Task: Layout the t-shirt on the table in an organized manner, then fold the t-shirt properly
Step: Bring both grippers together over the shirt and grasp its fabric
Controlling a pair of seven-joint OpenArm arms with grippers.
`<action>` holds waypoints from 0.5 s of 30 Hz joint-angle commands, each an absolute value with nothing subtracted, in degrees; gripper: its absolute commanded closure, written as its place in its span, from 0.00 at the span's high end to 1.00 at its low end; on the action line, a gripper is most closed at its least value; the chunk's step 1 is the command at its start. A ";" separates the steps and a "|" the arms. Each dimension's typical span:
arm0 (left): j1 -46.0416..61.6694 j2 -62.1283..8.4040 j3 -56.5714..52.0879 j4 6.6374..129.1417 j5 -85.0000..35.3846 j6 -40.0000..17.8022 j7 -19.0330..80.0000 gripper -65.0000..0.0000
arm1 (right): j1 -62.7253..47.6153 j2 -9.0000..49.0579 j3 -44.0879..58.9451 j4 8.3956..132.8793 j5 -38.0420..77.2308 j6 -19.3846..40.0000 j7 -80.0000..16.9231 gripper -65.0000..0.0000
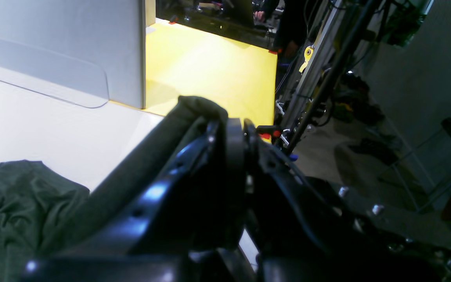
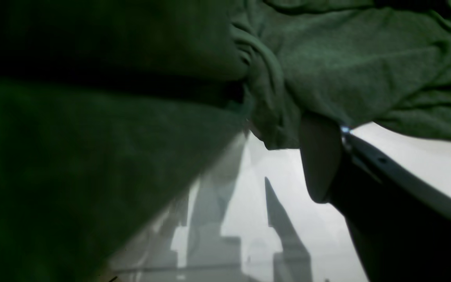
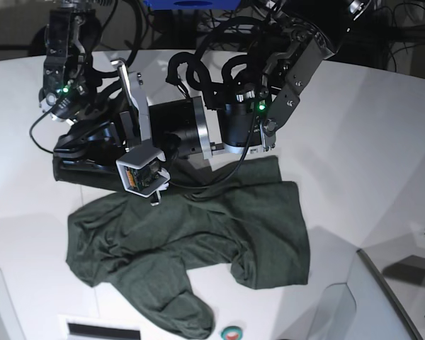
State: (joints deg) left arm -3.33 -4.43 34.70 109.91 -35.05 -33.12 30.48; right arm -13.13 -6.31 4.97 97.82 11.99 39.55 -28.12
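Layout unfinished: crumpled dark green thin-fabric t-shirt (image 3: 198,241) heaped on smooth white tabletop (image 3: 368,156), one edge pinched in pressed-together left hand (image 1: 235,129), more cloth beside spread right hand (image 2: 272,156), folding not begun.

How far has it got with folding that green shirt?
Nothing looks finished: the t-shirt lies rumpled on the table, sleeves bunched, no neat fold to be seen. In hand: the left gripper has its jaws shut on a pinch of the cloth, while the right gripper is open with fabric draped over it. Spreading it flat and all the folding seem left.
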 commanded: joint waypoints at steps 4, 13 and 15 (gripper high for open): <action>-4.00 -4.00 34.68 110.81 -36.44 -33.45 28.70 0.00 | -11.56 -6.37 4.26 98.42 13.14 40.00 -26.77 0.65; -3.38 -4.18 34.68 110.81 -36.35 -33.45 28.70 0.00 | -9.98 -6.02 4.97 98.51 13.05 40.00 -28.53 0.00; -3.30 -4.62 34.68 110.81 -36.26 -33.45 28.79 0.00 | -9.98 -5.49 6.46 98.77 12.97 40.00 -31.08 0.02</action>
